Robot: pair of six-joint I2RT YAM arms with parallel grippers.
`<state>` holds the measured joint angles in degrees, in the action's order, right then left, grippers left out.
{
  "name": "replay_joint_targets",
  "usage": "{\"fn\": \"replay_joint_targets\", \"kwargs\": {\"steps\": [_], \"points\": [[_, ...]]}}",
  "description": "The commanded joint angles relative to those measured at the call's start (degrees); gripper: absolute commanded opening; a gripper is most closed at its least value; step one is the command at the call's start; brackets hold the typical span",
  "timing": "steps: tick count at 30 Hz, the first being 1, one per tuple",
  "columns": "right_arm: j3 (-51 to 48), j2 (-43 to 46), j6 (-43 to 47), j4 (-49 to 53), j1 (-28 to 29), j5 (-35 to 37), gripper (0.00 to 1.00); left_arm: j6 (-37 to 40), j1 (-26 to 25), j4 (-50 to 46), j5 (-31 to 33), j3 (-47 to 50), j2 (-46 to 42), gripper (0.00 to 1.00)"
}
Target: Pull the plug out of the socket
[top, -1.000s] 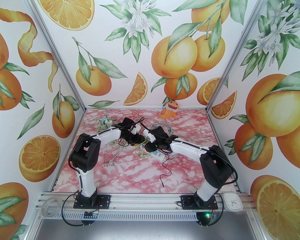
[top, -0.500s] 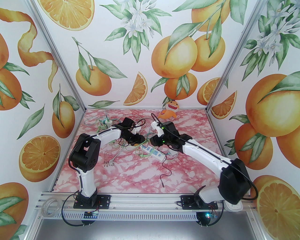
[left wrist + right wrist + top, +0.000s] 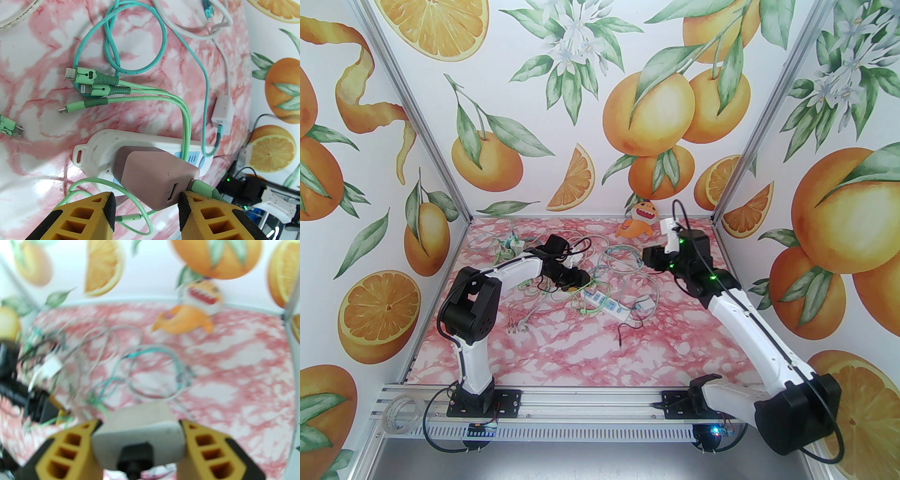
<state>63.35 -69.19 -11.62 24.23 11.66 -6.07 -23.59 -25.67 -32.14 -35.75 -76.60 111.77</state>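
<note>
The white power strip, the socket (image 3: 607, 305), lies mid-table among cables. My right gripper (image 3: 650, 257) is raised over the back right of the table, well away from the strip. In the right wrist view it (image 3: 140, 424) is shut on a grey-white plug (image 3: 140, 429) with a black lead at its near end. My left gripper (image 3: 581, 280) sits low over the strip's left end. In the left wrist view its yellow fingers (image 3: 146, 194) stand open around a mauve adapter (image 3: 154, 178) plugged in the socket (image 3: 93, 150); the right pad touches it, the left pad is apart.
Green and white cables (image 3: 623, 262) loop over the middle and back of the table. A small white charger (image 3: 647, 304) lies right of the strip, and a thin dark lead (image 3: 623, 328) trails below it. An orange shark plush (image 3: 640, 218) stands at the back wall.
My right arm has swung from over the power strip up and away to the back right with the plug in its grip. The dark lead has dragged after it. The left arm has stayed put.
</note>
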Motion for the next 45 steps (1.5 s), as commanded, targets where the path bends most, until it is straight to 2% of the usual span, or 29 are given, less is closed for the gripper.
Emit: {"fn": "replay_joint_targets", "kwargs": {"steps": [1, 9, 13, 25, 28, 32, 40, 45], "points": [[3.7, 1.4, -0.9, 2.1, -3.1, 5.4, 0.46, 1.3, 0.1, -3.5, 7.7, 0.7, 3.2, 0.49], [6.7, -1.3, 0.5, 8.6, -10.5, 18.9, 0.46, 1.4, 0.2, -2.8, 7.2, 0.7, 2.7, 0.49], [7.7, -5.0, 1.3, 8.0, -12.3, 18.6, 0.47, 1.7, 0.5, -2.6, 6.6, 0.7, 2.2, 0.50], [21.2, -31.4, -0.1, 10.8, -13.4, 16.7, 0.50, 0.3, 1.1, -2.6, 5.5, -3.6, -0.9, 0.56], [23.0, -35.4, -1.6, 11.8, -13.3, 17.0, 0.50, 0.3, 1.1, -2.8, 6.2, -4.4, -1.8, 0.58], [17.0, -33.2, -4.9, 8.7, -13.3, 17.6, 0.50, 0.1, 1.1, -3.0, 6.5, -4.7, -2.3, 0.58], [-5.8, -19.2, -12.5, -2.5, -13.7, 19.3, 0.51, -0.1, 1.1, -2.6, 5.8, -4.7, -2.0, 0.58], [-15.1, -14.0, -15.0, -5.2, -13.8, 19.2, 0.51, 0.4, 1.2, -2.8, 5.8, -4.5, -2.0, 0.58]]}}
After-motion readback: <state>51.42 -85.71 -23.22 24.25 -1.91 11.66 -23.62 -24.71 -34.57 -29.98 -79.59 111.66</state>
